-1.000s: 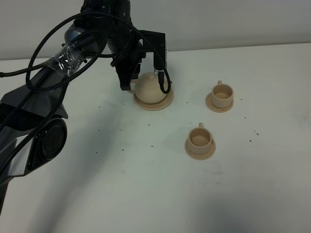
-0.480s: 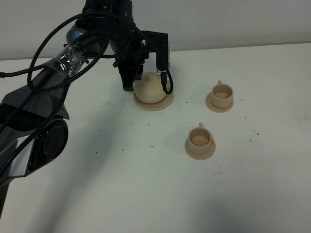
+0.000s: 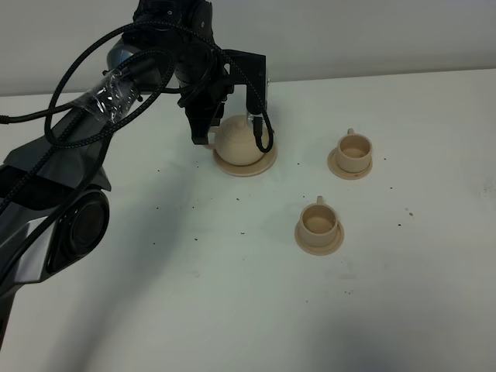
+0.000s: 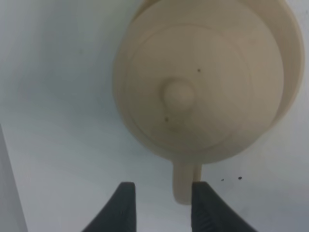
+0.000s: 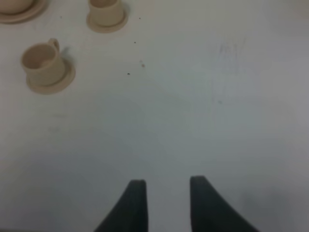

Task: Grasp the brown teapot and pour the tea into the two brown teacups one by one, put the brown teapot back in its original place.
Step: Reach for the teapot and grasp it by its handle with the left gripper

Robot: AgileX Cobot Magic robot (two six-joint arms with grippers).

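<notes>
Speckled white bench (image 3: 194,294) backed by pale wall (image 3: 349,31). The handle (image 4: 186,186) of the brown teapot (image 4: 203,82) is straddled by the parted left hand (image 4: 163,189); right hand (image 5: 167,182) is held open, empty.

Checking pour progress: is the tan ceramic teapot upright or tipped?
Upright: the tan ceramic teapot sits flat on its round saucer, lid on.

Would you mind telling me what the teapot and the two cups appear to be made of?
Teapot: probably ceramic, matte pale tan; its surface is even and dull, with no glossy highlights. Cups: seemingly the same matte ceramic, given the matching colour and thick rims.
</notes>
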